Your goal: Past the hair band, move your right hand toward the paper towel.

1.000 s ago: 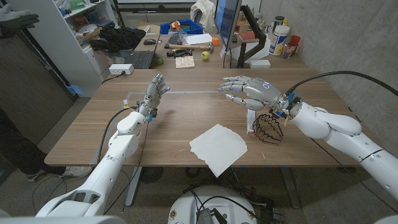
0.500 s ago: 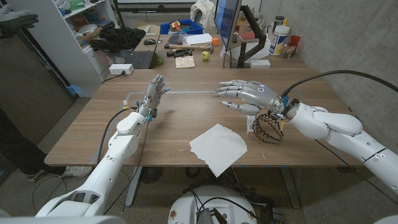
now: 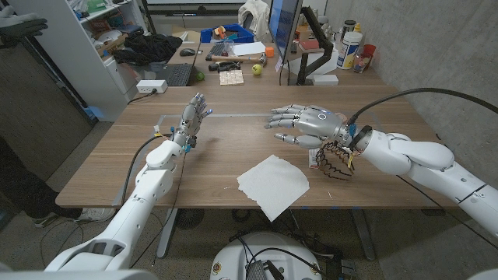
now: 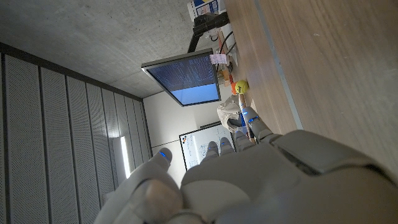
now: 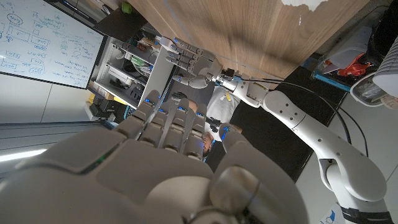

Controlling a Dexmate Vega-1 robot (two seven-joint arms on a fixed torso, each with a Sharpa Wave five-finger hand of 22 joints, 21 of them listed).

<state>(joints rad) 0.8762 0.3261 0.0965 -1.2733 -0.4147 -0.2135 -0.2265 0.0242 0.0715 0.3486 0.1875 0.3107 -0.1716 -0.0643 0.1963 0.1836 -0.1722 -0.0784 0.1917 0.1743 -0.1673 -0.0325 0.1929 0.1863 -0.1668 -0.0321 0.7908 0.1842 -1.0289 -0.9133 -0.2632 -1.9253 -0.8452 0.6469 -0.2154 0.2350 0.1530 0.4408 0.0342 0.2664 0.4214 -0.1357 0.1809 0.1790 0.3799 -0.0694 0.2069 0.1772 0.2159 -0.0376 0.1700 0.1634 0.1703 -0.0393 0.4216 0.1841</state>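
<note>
Right hand: my right hand (image 3: 307, 124) hovers above the counter (image 3: 210, 152), fingers spread and stretched out, holding nothing; it sits beyond the paper towel, on the far side from me.
Paper towel: the white paper towel (image 3: 272, 185) lies flat near the counter's front edge, apart from my right hand.
Hair band: the dark hair band (image 3: 334, 159) lies just right of the paper towel, under my right wrist; I cannot tell whether they touch.
Left hand: my left hand (image 3: 192, 117) is well left of the paper towel, fingers extended and slightly apart, empty.
Monitor: a monitor (image 3: 285, 31) stands beyond the counter.
</note>
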